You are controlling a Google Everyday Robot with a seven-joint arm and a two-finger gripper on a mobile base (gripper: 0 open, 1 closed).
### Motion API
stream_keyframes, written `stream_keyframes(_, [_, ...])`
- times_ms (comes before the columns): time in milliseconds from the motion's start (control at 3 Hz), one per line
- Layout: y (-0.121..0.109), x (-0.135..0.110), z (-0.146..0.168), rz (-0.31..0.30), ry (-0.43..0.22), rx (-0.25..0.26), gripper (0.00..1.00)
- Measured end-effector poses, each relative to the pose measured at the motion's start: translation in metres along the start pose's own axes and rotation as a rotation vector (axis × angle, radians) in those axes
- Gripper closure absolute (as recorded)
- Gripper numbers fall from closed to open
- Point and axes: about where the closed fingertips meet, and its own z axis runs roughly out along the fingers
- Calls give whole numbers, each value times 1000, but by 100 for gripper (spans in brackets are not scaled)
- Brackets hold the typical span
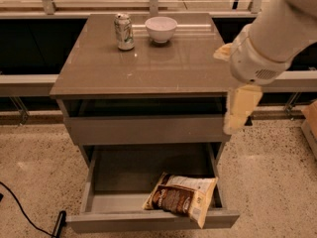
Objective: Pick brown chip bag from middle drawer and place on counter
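Observation:
The brown chip bag point(181, 198) lies flat in the front right corner of the open middle drawer point(138, 175), its cream end resting over the drawer's front edge. The counter point(143, 61) is the glossy top of the cabinet above. My gripper point(239, 109) hangs from the white arm at the right, beside the cabinet's upper right corner, well above the bag and not touching it.
A soda can point(124, 31) and a white bowl point(161, 29) stand at the back of the counter. A closed drawer front point(148, 129) sits above the open one. A black cable point(29, 214) lies on the speckled floor at the left. A box edge point(311, 125) shows at the far right.

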Motion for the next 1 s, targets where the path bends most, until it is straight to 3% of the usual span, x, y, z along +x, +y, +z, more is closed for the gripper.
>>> stream_keyframes(333, [-4,-20,99,-126,-27,41,0])
stream_keyframes(667, [-4,-19,100,-132,-19,34,0])
stream_keyframes(1000, [7,10,128,-168,-4,7,0])
